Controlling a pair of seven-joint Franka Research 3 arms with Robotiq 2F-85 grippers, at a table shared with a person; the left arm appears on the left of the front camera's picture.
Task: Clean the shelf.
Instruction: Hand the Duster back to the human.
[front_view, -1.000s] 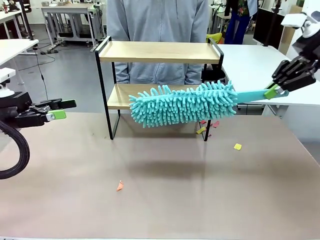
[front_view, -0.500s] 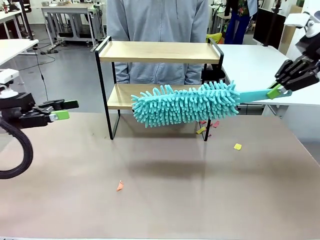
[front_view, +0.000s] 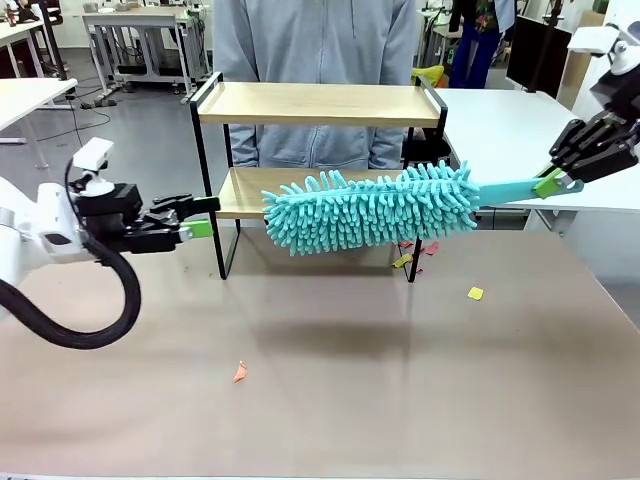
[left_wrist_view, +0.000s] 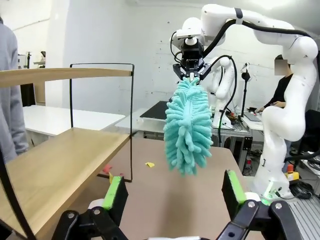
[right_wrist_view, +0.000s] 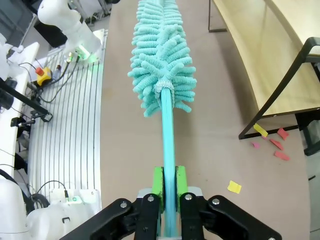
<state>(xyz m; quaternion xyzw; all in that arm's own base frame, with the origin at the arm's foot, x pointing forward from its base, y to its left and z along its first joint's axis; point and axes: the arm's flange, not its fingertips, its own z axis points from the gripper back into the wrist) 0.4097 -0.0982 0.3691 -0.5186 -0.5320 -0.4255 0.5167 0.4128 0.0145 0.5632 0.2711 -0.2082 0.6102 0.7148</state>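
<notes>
Duster (front_view: 370, 208) handle is clamped in my right hand (front_view: 560, 180), fluffy head before the shelf (front_view: 318, 104) at the worktop's (front_view: 330, 400) far side; my left hand (front_view: 195, 215) hangs open beside its frame.

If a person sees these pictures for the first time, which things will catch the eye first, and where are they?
The fluffy turquoise duster strikes first: the right pincer is shut on its handle and holds it in the air in front of the shelf's lower board. At the left, the open left pincer points toward the shelf. Small coloured paper scraps lie on the brown table.
</notes>
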